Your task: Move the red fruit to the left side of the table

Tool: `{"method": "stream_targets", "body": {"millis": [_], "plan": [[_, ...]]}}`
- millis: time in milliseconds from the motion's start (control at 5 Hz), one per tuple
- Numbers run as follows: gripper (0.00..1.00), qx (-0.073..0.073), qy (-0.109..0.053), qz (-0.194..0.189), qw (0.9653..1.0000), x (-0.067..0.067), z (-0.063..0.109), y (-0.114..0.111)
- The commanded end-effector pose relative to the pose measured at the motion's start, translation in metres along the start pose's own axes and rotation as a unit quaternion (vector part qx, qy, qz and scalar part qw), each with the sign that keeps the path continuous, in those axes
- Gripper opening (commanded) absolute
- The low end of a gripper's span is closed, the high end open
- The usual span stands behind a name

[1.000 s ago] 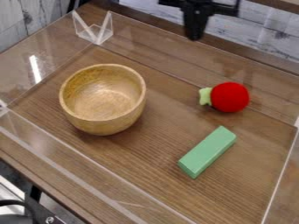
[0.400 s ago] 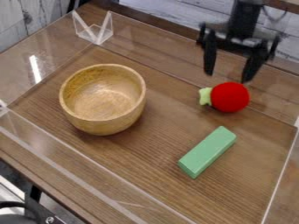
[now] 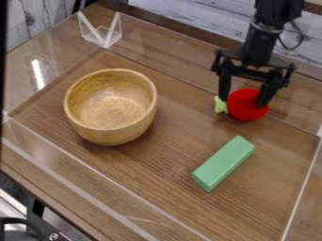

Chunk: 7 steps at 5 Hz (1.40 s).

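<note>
Right now the black robot gripper [image 3: 251, 92] hangs from its dark arm near the right edge of the brown wood-grain table [image 3: 170, 122], pointing straight down. Its two black fingers [image 3: 225, 87] are spread wide, one on each side of the small matte red rounded toy fruit [image 3: 247, 105]. The tips reach down level with the upper half of the fruit, flanking it; whether either finger touches the red skin cannot be told from this view, and nothing is clamped.

The fruit sits on the tabletop on the right side, closer to the far edge than to the near one. It is a bright, matte red with a rounded, slightly squat body, and a little green leafy stem pokes out on its left side, towards the middle of the table. Part of its right side is hidden behind one gripper finger.

A round light wooden bowl [image 3: 111, 105] stands upright on the left half of the table, well apart from the fruit and far bigger than it; its hollow shows bare wood. A green rectangular block [image 3: 224, 162] lies flat near the right near corner, angled diagonally, in front of the fruit and apart from it.

Low clear acrylic walls [image 3: 100, 30] edge the table, with a folded transparent piece standing at the far left corner
</note>
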State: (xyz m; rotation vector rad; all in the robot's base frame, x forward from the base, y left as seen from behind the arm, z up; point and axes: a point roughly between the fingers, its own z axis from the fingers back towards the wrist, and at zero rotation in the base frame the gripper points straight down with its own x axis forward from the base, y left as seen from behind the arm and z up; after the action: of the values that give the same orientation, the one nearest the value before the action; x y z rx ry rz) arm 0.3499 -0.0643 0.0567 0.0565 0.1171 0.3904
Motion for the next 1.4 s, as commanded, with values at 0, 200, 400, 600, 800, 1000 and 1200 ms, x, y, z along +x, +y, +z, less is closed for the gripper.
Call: {"method": "stream_targets", "body": {"millis": [0, 200, 400, 600, 800, 1000, 1200], "plan": [[0.00, -0.019, -0.022, 0.040, 0.9988, 0.013, 0.022, 0.005], [0.00, -0.034, -0.031, 0.065, 0.9968, 0.018, 0.046, 0.015], [0.00, -0.059, -0.048, 0.079, 0.9939, 0.018, 0.071, 0.027], [0.00, -0.079, -0.056, 0.098, 0.9905, 0.020, 0.089, 0.044], [1.00, -0.068, -0.050, 0.054, 0.9949, 0.012, 0.070, 0.033], [1.00, -0.056, -0.044, 0.008, 0.9974, 0.005, 0.049, 0.022], [1.00, -0.053, -0.035, 0.032, 0.9975, 0.000, 0.040, 0.004]]}}
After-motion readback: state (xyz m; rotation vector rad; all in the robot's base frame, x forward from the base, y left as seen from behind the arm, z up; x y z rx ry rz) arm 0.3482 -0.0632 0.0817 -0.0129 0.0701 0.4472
